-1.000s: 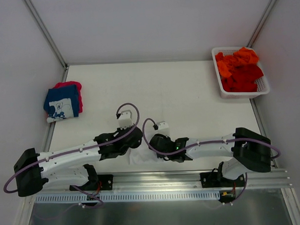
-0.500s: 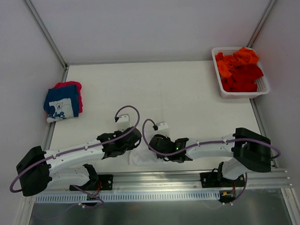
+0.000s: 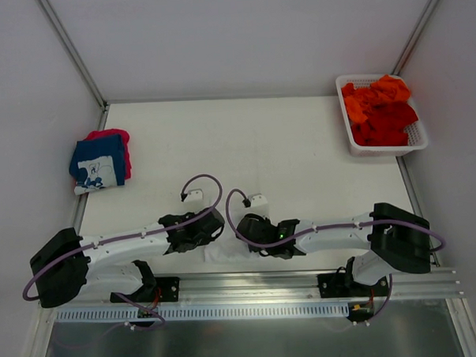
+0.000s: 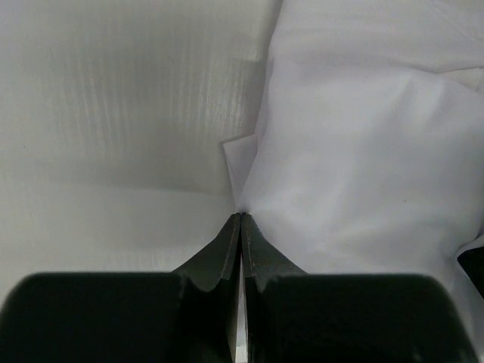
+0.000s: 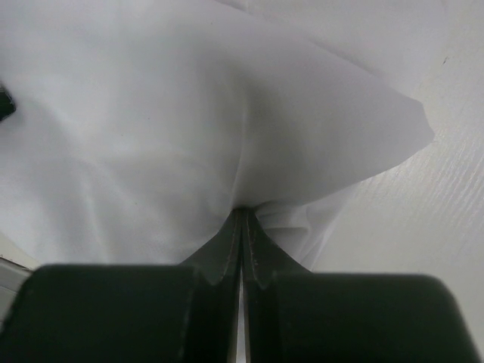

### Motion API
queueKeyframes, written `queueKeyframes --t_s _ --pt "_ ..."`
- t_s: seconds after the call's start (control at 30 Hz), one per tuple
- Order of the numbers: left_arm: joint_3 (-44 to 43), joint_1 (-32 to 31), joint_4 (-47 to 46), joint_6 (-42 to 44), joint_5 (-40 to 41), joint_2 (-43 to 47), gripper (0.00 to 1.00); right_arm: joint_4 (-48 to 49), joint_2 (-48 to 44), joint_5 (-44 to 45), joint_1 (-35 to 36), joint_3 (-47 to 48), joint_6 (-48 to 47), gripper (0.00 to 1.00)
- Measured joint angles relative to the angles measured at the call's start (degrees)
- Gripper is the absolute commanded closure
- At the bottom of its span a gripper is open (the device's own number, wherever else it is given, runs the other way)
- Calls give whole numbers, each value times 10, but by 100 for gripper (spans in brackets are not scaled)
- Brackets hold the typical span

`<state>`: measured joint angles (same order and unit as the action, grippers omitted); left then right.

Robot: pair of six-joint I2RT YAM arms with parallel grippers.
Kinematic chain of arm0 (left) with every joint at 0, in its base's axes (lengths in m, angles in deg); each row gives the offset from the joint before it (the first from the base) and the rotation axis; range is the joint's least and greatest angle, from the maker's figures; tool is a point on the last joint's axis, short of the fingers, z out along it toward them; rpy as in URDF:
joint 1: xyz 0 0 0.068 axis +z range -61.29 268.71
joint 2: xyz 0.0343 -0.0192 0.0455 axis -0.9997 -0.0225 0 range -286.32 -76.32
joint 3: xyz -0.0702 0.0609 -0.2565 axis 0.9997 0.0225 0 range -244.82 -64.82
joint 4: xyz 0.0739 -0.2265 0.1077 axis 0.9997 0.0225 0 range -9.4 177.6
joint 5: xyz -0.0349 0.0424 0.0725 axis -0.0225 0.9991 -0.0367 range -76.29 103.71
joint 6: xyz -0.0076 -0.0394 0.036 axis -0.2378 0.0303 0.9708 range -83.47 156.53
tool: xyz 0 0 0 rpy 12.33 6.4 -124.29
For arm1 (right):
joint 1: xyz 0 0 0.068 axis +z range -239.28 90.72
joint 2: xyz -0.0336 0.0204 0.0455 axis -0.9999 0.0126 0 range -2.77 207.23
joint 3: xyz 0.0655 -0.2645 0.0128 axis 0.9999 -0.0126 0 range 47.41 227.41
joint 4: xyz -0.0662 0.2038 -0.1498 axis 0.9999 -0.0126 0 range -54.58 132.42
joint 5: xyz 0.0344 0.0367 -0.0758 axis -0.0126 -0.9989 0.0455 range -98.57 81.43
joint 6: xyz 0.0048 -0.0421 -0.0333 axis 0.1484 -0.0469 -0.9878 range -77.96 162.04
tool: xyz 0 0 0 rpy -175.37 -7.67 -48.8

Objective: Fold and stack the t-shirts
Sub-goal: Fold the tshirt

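Navy t-shirt (image 3: 99, 159) sat folded atop pink-red t-shirt (image 3: 119, 137), far left of surface (image 3: 260, 138). Left gripper (image 4: 240, 217) and right gripper (image 5: 243, 210) each pinched the white t-shirt (image 3: 224, 251) at near edge. Orange t-shirts (image 3: 381, 109) lay in basket (image 3: 387, 150), far right.

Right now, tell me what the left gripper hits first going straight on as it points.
The left gripper pinches the white t-shirt at its edge, so that cloth comes first; the table seems to lie beyond, depth unclear.

white t-shirt (image 3: 223, 252) largely covered, navy t-shirt (image 3: 101, 156) print illegible
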<state>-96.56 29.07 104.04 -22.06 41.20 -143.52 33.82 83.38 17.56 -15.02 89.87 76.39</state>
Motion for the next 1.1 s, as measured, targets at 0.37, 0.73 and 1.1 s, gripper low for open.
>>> queueKeyframes --t_s 0.37,0.73,1.1 --pt "24 -22 -72 -63 12 -52 100 -9 -15 1 12 -10 11 100" --pt "-8 -53 -111 -78 35 -104 100 -59 -56 21 18 -24 16 100" --pt "-41 -58 27 -52 30 -57 76 -146 -149 85 22 -13 9 42"
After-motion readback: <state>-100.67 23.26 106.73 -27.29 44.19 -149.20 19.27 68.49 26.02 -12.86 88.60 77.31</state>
